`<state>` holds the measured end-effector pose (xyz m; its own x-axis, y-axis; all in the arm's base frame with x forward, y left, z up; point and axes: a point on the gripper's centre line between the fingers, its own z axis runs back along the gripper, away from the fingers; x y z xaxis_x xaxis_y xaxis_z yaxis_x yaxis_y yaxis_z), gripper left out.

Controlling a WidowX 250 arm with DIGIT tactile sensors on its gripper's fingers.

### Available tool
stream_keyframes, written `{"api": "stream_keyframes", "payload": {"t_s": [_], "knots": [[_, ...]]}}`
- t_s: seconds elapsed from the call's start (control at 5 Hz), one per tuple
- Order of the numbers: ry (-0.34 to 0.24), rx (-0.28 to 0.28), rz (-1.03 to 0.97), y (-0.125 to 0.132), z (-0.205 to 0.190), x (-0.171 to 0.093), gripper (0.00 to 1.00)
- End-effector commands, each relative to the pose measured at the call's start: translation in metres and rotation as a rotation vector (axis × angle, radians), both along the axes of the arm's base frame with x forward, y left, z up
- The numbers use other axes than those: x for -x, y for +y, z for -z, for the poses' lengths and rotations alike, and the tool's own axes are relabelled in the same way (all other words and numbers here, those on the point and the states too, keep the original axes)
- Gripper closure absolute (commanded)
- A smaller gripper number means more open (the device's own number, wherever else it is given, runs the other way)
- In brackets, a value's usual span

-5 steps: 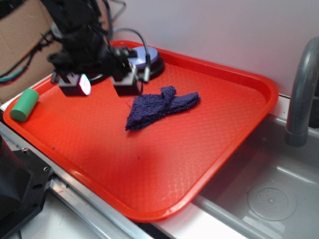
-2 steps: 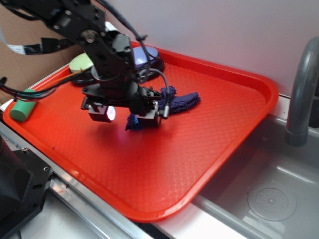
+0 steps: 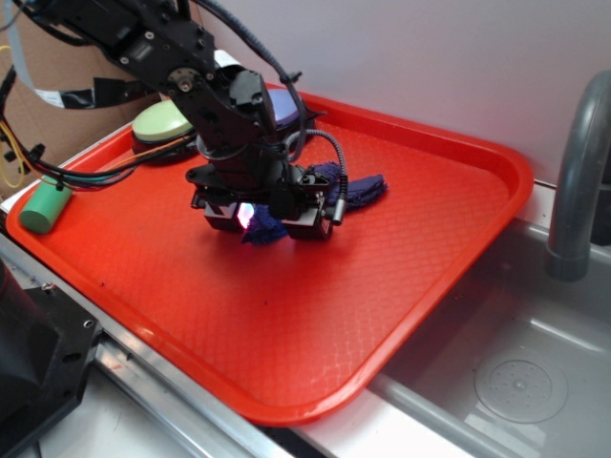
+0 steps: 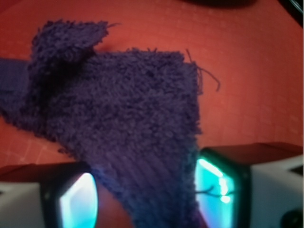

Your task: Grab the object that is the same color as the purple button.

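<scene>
Rag (image 3: pixel 355 193) on the tray (image 3: pixel 449 229), pincer (image 3: pixel 264 218) down over its near end.
The pincer's pads (image 4: pixel 216 187) stand apart on either side of the rag's tip, not closed on it. Rag lies mid-tray; purple button (image 3: pixel 283 105) at the far edge, green cylinder (image 3: pixel 45 203) on the left rim.

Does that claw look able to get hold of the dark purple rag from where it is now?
Probably yes. The claw is low over the red tray, and the wrist view shows the rag running down between its two open fingers. Nothing else lies in the way.
</scene>
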<state>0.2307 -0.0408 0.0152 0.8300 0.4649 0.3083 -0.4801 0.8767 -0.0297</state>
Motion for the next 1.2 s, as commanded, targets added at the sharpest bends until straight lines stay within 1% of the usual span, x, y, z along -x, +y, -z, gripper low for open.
{"api": "stream_keyframes", "payload": {"t_s": [0.0,0.2,0.4,0.6,0.8,1.0], "knots": [[-0.03,0.032,0.001,0.007,-0.005,-0.002,1.0],[-0.007,-0.007,-0.017,0.007,-0.009,-0.001,1.0],[0.028,-0.004,-0.017,0.006,-0.03,-0.003,1.0],[0.086,0.028,0.04,0.006,-0.056,-0.001,1.0],[0.147,0.105,0.138,0.009,-0.085,0.005,1.0],[0.163,0.158,0.222,0.014,-0.112,0.011,1.0]]}}
